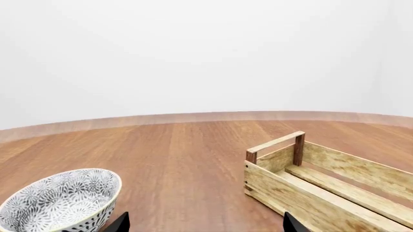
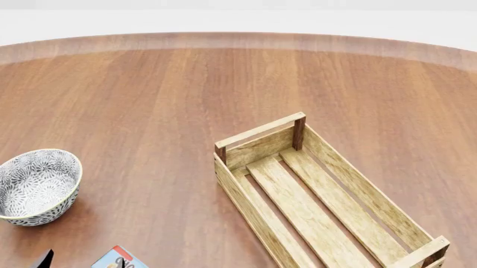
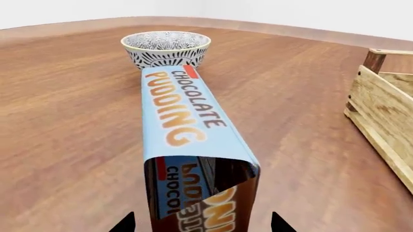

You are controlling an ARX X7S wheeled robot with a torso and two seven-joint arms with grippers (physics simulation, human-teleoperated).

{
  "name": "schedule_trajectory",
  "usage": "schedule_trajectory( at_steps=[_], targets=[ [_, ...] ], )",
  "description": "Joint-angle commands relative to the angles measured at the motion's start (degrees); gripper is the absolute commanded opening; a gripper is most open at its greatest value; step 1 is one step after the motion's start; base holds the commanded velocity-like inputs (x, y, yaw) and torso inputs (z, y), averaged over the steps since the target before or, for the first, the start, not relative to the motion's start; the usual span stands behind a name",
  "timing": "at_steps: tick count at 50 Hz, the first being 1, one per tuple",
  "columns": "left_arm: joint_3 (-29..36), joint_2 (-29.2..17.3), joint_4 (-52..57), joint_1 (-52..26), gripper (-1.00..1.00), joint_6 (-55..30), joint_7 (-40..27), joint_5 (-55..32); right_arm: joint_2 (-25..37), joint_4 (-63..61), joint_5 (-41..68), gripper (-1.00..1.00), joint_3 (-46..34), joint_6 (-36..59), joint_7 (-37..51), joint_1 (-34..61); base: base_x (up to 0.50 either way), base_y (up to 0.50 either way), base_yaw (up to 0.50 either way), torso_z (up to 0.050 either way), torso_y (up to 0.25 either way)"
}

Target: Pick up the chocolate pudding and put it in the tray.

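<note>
Here, on a round table (image 2: 164, 100) of smooth reddish-brown wood planks with a paler rim, the round bowl (image 2: 36, 186) sits at the left: glossy ceramic, white with a dense grey-black floral pattern inside and out. Just to its right, at the bottom edge of the head view, a corner of the chocolate pudding (image 2: 117, 259) shows, a small rectangular carton lying flat on the table. Seen from the right wrist, the chocolate pudding (image 3: 184, 118) is long and narrow, its light blue top reading "CHOCOLATE PUDDING" in orange and dark letters with a small red tab at the far end; its near end face is dark brown with part of the same wording. Further right stands the tray (image 2: 261, 148), an oblong crate of pale, smooth, clean slats with raised bar handles on darker posts, well apart from the carton.

The left gripper (image 1: 206, 224) hovers low over the table facing bowl and tray, jaws spread wide, empty. The right gripper (image 3: 201, 223) is level with the carton's near end, its two dark tips straddling it; whether they touch it cannot be told.
</note>
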Motion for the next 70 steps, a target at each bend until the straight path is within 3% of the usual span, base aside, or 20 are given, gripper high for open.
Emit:
schedule_trajectory(
  at_steps=[1,17,18,34,70],
  targets=[
    [0.3,-0.2,-0.1,-0.2,1.0,0.0,-0.3,0.0,-0.2,1.6,0.6,1.0,-0.6,-0.6,0.1,1.0,0.0,0.0,0.0,0.0,0.0],
    [0.6,-0.4,-0.5,-0.3,1.0,0.5,-0.6,-0.1,-0.4,2.3,0.8,1.0,-1.6,-0.5,0.9,2.0,0.0,0.0,0.0,0.0,0.0],
    [0.7,-0.5,-0.1,-0.1,1.0,0.2,-0.7,-0.2,-0.3,1.8,0.7,-1.0,-1.7,-0.5,1.1,1.8,0.0,0.0,0.0,0.0,0.0],
    [1.0,-0.8,0.1,-0.2,1.0,0.2,-1.0,-0.3,0.4,4.1,2.2,-1.0,-1.1,-2.9,1.7,2.3,0.0,0.0,0.0,0.0,0.0],
    [1.5,-1.4,-0.5,-0.5,1.0,0.7,-1.8,-0.5,9.2,-20.8,4.7,-1.0,1.6,12.2,8.4,0.7,0.0,0.0,0.0,0.0,0.0]
  ],
)
